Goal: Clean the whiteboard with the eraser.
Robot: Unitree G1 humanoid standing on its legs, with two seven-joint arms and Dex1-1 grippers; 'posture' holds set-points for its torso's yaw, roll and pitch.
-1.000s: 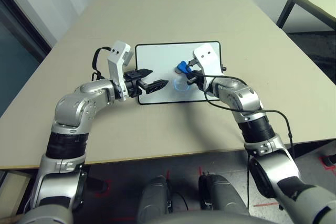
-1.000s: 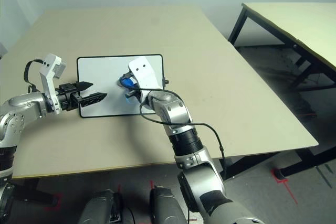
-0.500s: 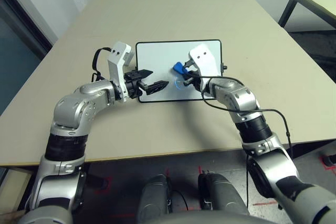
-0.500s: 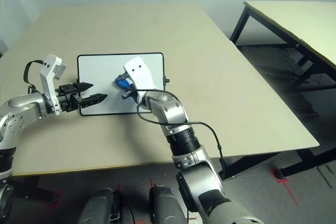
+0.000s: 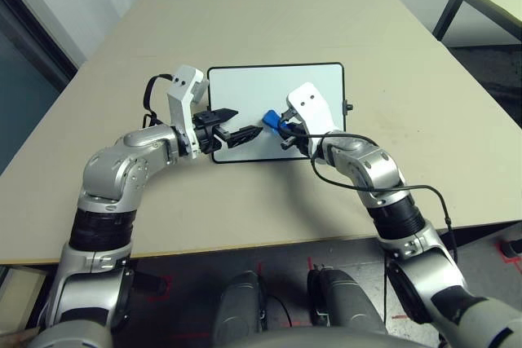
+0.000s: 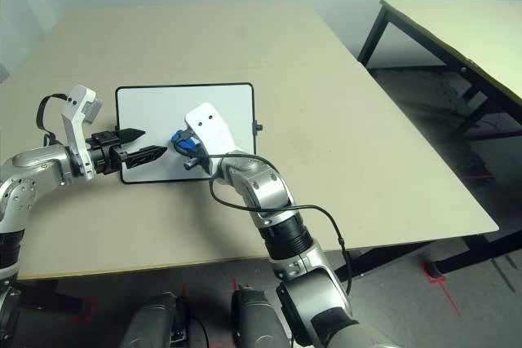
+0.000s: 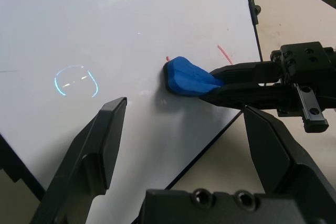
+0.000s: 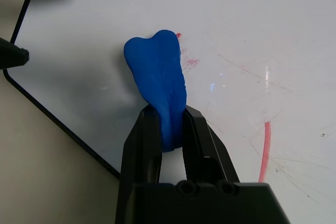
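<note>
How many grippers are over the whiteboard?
2: the left gripper, open, over the left part of the whiteboard; the right gripper, nearer the middle, closed on the blue eraser.

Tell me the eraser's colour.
The eraser is bright blue, seen best in the right wrist view.

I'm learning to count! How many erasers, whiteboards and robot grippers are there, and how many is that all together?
Erasers: 1, the blue eraser
Whiteboards: 1, the whiteboard
Grippers: 2, the left gripper and the right gripper
Total: 4
</note>
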